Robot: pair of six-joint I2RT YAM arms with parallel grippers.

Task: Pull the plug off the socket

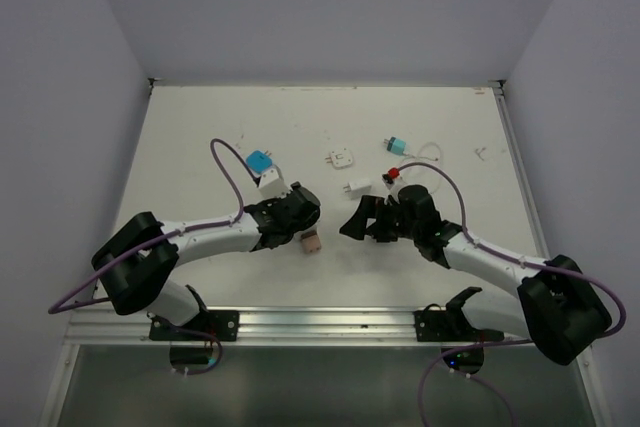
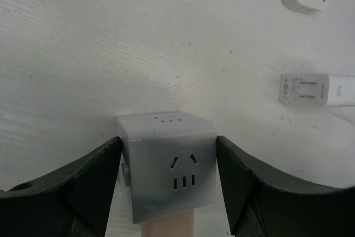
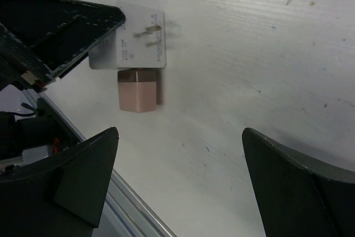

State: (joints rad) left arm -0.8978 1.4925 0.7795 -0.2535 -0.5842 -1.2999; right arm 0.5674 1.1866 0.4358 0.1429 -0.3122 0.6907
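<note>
The socket is a white cube with dark slots on its face, resting on the table. My left gripper is shut on it, one finger on each side. A pink plug sticks out of the socket's near side. In the top view the left gripper covers the socket, and the pink plug shows just below it. In the right wrist view the socket shows its prongs, with the pink plug below it. My right gripper is open and empty, a short way from the plug.
A blue plug lies behind the left gripper. Two small white plug blocks lie mid-table. A teal adapter with a thin white cable lies behind the right arm. A metal rail runs along the near edge.
</note>
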